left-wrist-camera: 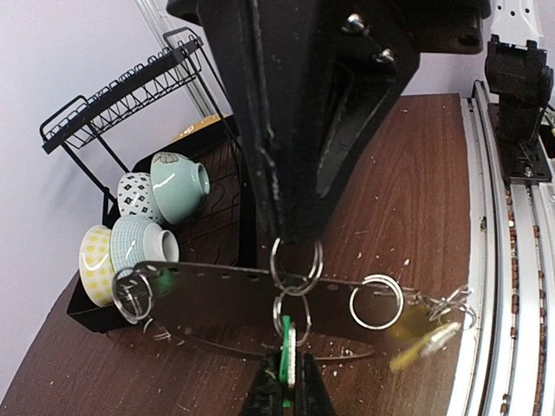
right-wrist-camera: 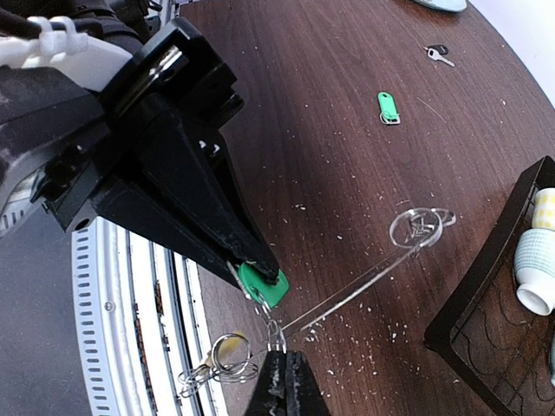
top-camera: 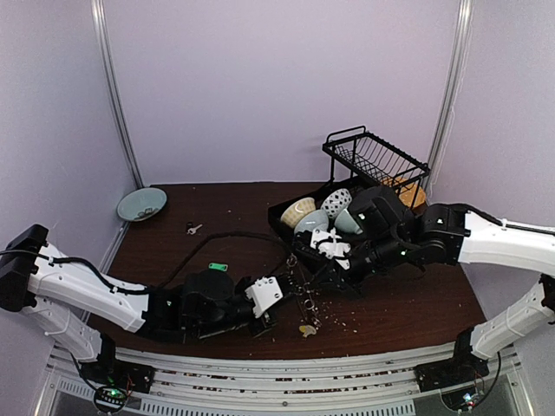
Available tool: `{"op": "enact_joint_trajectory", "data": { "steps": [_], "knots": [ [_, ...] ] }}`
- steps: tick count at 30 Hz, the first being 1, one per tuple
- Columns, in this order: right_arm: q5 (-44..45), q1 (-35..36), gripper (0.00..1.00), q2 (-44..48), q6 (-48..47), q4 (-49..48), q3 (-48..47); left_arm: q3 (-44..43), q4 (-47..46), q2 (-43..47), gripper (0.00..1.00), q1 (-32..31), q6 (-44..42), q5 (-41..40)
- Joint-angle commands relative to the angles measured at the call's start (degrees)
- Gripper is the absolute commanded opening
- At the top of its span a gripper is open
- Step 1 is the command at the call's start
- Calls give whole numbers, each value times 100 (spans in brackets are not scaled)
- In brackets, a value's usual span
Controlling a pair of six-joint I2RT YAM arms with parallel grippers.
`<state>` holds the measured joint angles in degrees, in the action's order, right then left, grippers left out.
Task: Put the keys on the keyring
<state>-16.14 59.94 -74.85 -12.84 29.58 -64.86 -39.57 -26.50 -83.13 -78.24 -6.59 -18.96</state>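
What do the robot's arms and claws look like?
The left arm and right arm have white shells and black joints, with thin black cables running along them. The left claw and right claw are matte black, with long fingers tapering to narrow tips.

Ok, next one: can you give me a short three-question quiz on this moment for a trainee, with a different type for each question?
1. True or false: the left claw is shut on a green key tag.
2. Where does the loose green tag lie? A) in the dish rack; B) on the table, apart from both claws; C) on the teal plate.
3. Short answer: what colour is the head of the key lying nearest the table's front edge?

Key: 1 true; 2 B; 3 yellow.
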Motion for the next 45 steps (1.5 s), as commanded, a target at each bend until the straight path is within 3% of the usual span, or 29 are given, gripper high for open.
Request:
{"op": "enact_joint_trajectory", "data": {
  "steps": [1,11,15,17,18,19,21,30,37,41,45],
  "knots": [
    [845,76,0,3,-275,789,-162,-18,162,235,0,37,-118,-264],
    [2155,593,0,-204,-610,942,-81,-234,561,228,0,37,-357,170],
    [1952,612,0,28,-748,629,93,-110,513,319,3,38,-272,707],
    [1608,620,0,143,-816,436,102,-48,428,370,43,37,-151,969],
    [1455,619,0,217,-864,362,111,20,330,457,56,37,-103,1086],
    [1335,623,0,291,-911,265,141,105,223,575,64,44,-79,1197],
    [1168,617,0,456,-1017,145,200,281,79,830,68,89,-70,1349],
    [1001,725,0,803,-1823,108,362,-102,1115,1268,74,1021,-285,1758],
    [977,826,0,789,-2140,111,195,-698,1360,665,76,1082,-620,3063],
    [966,886,0,781,-2221,178,133,-990,1398,255,69,1082,-703,3508],
    [1087,942,0,838,-2311,201,140,-1202,1561,-25,42,1082,-781,3340]
  ]
}}
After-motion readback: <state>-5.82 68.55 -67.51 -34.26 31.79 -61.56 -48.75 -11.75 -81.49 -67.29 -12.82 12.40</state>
